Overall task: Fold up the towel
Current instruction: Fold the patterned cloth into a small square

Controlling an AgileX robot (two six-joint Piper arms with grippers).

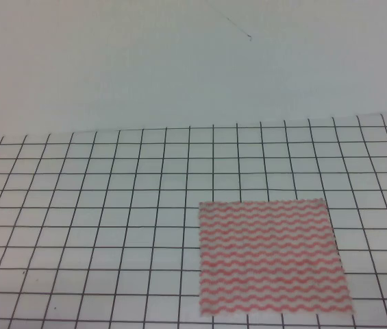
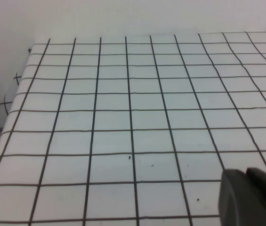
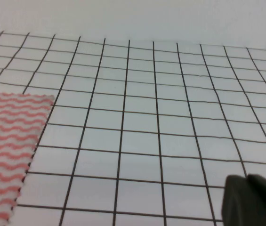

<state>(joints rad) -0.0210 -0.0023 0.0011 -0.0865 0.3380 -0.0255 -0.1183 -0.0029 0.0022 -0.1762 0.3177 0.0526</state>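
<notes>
Towel [image 1: 272,257] is lying flat and unfolded on the surface [image 1: 111,205], sitting in the robot's right half and close to the near edge. White cloth with red-pink wavy stripes running across it, roughly square, sides running about parallel to the black grid lines printed on the white surface. It is looking like a single layer from where I'm standing. Right wrist view is catching one corner of the towel [image 3: 5,150], and the zigzag cut along its edge is showing there. Right gripper [image 3: 246,181] is hanging above bare grid squares, off to the side of that corner, well apart from the cloth; jaws are sitting clenched together, gripping nothing. Left gripper [image 2: 245,176] is hanging over the robot's left part of the surface [image 2: 114,117], with bare grid under it, well apart from the towel; jaws are likewise clenched, nothing between them. Both grippers are showing as dark grey tips at the edge of their own wrist views. In the left wrist view the grid covering is bending down over the surface's left edge [image 2: 10,103], and a few small dark specks [image 2: 130,157] are sitting on the white squares. Pale plain wall [image 1: 179,62] is running behind the far edge of the surface, with a thin dark hairline mark [image 1: 238,27] showing high up on it.
</notes>
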